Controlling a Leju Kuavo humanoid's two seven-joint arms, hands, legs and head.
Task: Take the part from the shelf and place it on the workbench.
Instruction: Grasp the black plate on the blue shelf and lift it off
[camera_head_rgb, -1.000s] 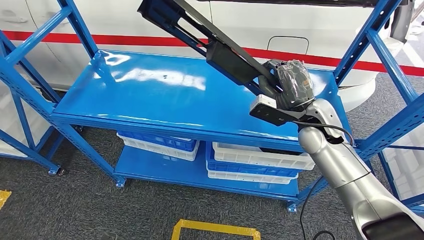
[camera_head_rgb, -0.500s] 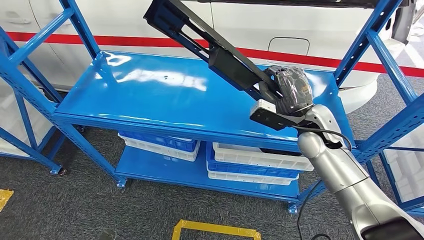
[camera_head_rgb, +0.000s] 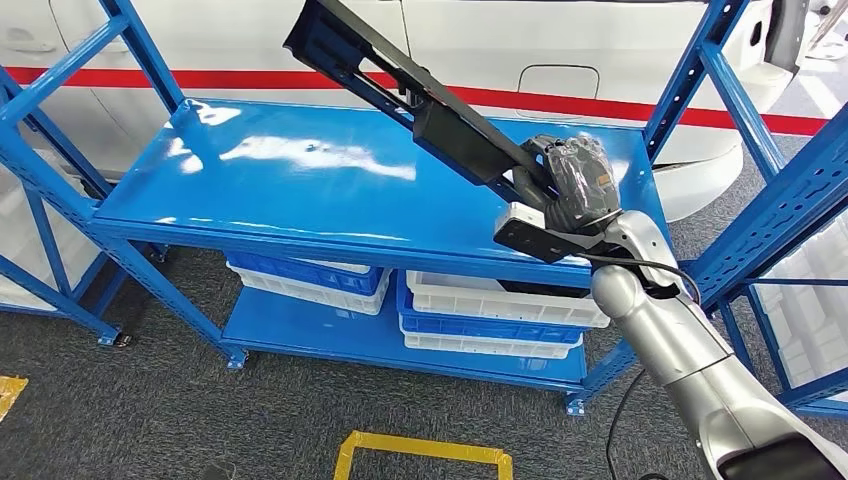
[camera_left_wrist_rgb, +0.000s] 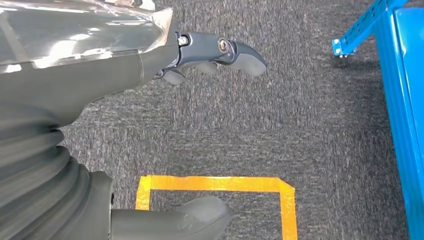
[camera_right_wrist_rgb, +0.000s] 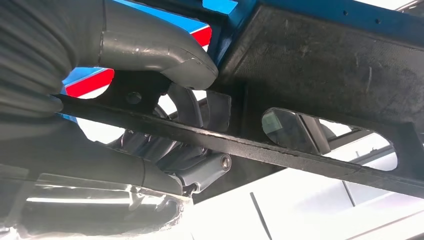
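change: camera has shifted a bit vs 1.0 s ago, whole scene sits slightly higher/left; part still held up over the shelf, far end a touch further right, hand a little lower on the frame.
part (camera_head_rgb: 420, 95): long black flat piece, matte, with long slots cut through it and a thicker block near the middle; tilted, far end high toward the white car, near end down at the hand. Clear of the shelf top, not touching it.
part close-up (camera_right_wrist_rgb: 320, 65): rough black surface, oval cutouts, thin black edge running across.
right hand (camera_head_rgb: 572, 182): wrapped around the low end of the part, fingers (camera_right_wrist_rgb: 192, 102) curled on it, thumb pressed on the other side.
left hand (camera_left_wrist_rgb: 150, 130): hangs over grey floor, holds nothing, fingers (camera_left_wrist_rgb: 235, 50) and thumb apart.
shelf (camera_head_rgb: 300, 185): blue metal, glossy top deck bare under the part.
bins (camera_head_rgb: 500, 310): white and blue, stacked on the lower deck.
floor tape (camera_left_wrist_rgb: 215, 185): yellow rectangle outline on grey carpet.
car (camera_head_rgb: 560, 60): white with red stripe, behind the shelf.
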